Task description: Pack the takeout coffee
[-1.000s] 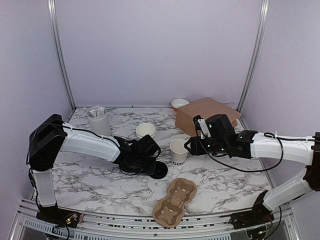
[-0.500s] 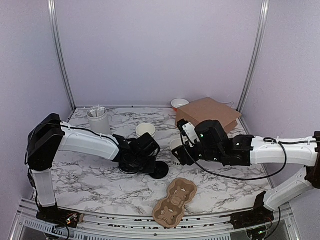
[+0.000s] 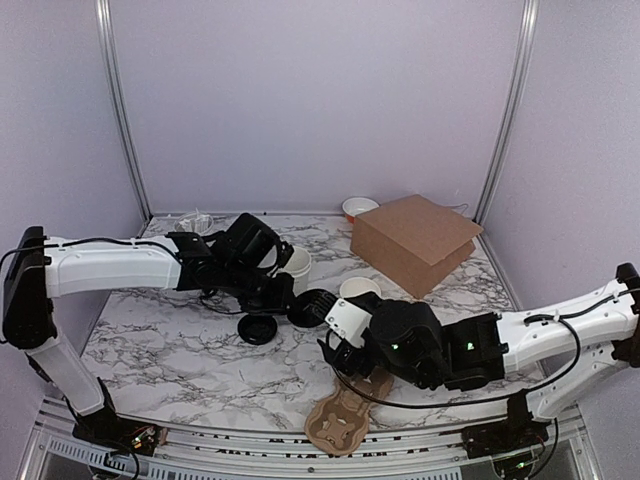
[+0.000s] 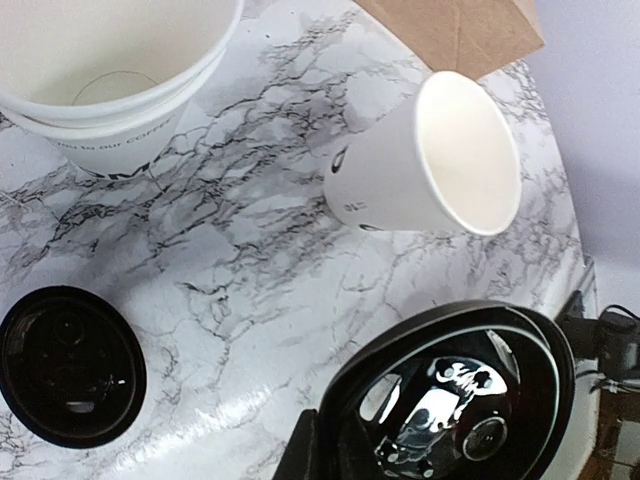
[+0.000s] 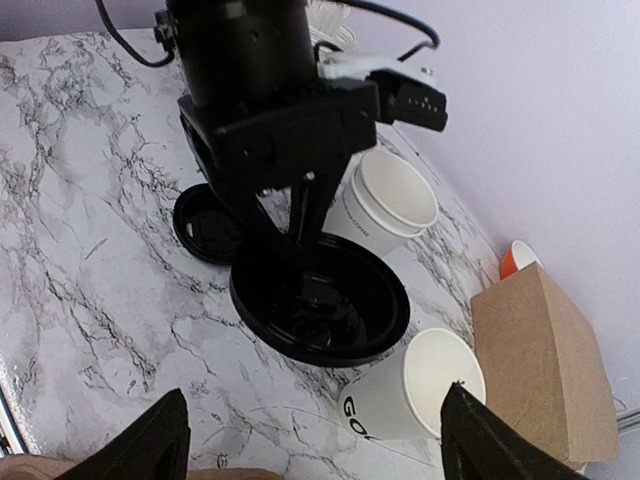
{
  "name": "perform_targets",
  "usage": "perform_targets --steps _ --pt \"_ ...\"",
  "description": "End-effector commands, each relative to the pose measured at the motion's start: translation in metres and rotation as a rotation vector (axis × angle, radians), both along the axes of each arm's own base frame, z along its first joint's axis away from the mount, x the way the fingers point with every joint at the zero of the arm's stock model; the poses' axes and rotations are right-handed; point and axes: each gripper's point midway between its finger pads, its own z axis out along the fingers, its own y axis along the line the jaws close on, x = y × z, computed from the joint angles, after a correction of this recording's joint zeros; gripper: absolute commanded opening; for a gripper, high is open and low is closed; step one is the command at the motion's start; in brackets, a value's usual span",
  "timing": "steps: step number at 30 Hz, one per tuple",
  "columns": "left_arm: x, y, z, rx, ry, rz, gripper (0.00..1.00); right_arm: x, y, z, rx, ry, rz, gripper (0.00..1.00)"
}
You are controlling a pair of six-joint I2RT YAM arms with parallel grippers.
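Note:
The takeout coffee cup (image 3: 358, 287) is white with black lettering and stands open-topped on the marble, also seen as the cup (image 4: 430, 165) and the cup (image 5: 410, 392). My left gripper (image 3: 296, 300) is shut on the rim of a round black lid (image 3: 314, 307), held above the table just left of the cup. From the left wrist the lid (image 4: 455, 395) fills the lower right, with the left gripper (image 4: 325, 445) pinching its edge. My right gripper (image 3: 338, 342) hangs open in front of the cup, nothing between its fingers (image 5: 158, 442).
A second black lid (image 3: 257, 328) lies on the marble. Stacked white cups (image 3: 295, 262) stand behind the left gripper. A brown box (image 3: 415, 238) and a small orange-lined bowl (image 3: 358, 207) are at the back right. A cardboard cup carrier (image 3: 345, 408) lies at the front edge.
The left gripper shut on a lid and carried it straight up, leaving another lid on the table. The right gripper opened and drew back from the cup toward the front.

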Motion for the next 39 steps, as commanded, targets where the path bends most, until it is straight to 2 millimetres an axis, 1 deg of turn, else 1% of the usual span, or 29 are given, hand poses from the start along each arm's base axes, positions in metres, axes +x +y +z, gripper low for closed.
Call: perform_targets --steps 1,3,5,7,8,11,14,15,16,17,19,23,27,29,33,39 --pt "-0.019 0.006 0.027 -0.13 0.065 -0.054 0.03 0.005 -0.013 0.06 0.276 -0.017 -0.001 0.86" --pt "-0.021 0.002 0.047 -0.231 0.07 -0.059 0.04 0.007 -0.023 0.084 0.452 0.059 0.064 0.87" --pt "-0.022 -0.003 0.067 -0.336 0.082 -0.067 0.04 0.009 -0.034 0.106 0.598 0.1 0.126 0.9" --pt "-0.023 -0.012 0.092 -0.462 0.085 -0.076 0.05 0.01 -0.043 0.124 0.703 0.109 0.179 0.92" --pt "-0.024 -0.016 0.104 -0.522 0.09 -0.082 0.05 0.008 -0.044 0.131 0.739 0.107 0.211 0.93" --pt "-0.026 -0.028 0.141 -0.708 0.115 -0.099 0.05 0.004 -0.043 0.146 0.787 0.052 0.259 0.93" --pt "-0.026 -0.032 0.176 -0.824 0.108 -0.113 0.05 0.004 -0.043 0.151 0.793 -0.03 0.281 0.93" --pt "-0.027 -0.032 0.185 -0.851 0.107 -0.117 0.06 -0.001 -0.044 0.159 0.807 -0.088 0.32 0.92" --pt "-0.028 -0.033 0.196 -0.881 0.105 -0.127 0.06 -0.009 -0.043 0.16 0.807 -0.13 0.369 0.92" --pt "-0.03 -0.034 0.204 -0.898 0.108 -0.144 0.06 -0.012 -0.044 0.166 0.814 -0.175 0.392 0.92" --pt "-0.034 -0.035 0.218 -0.927 0.108 -0.171 0.06 -0.012 -0.04 0.172 0.787 -0.229 0.404 0.92" --pt "-0.042 -0.036 0.238 -0.963 0.112 -0.22 0.07 -0.01 -0.029 0.185 0.73 -0.31 0.43 0.92" --pt "-0.051 -0.039 0.25 -0.992 0.117 -0.264 0.07 -0.008 -0.021 0.2 0.731 -0.353 0.448 0.93" --pt "-0.055 -0.04 0.254 -0.998 0.113 -0.28 0.07 -0.007 -0.017 0.203 0.726 -0.358 0.451 0.93" --pt "-0.062 -0.042 0.257 -1.002 0.108 -0.305 0.07 -0.005 -0.016 0.211 0.746 -0.371 0.442 0.94" --pt "-0.068 -0.044 0.259 -1.006 0.106 -0.32 0.07 -0.002 -0.008 0.21 0.722 -0.355 0.45 0.94"
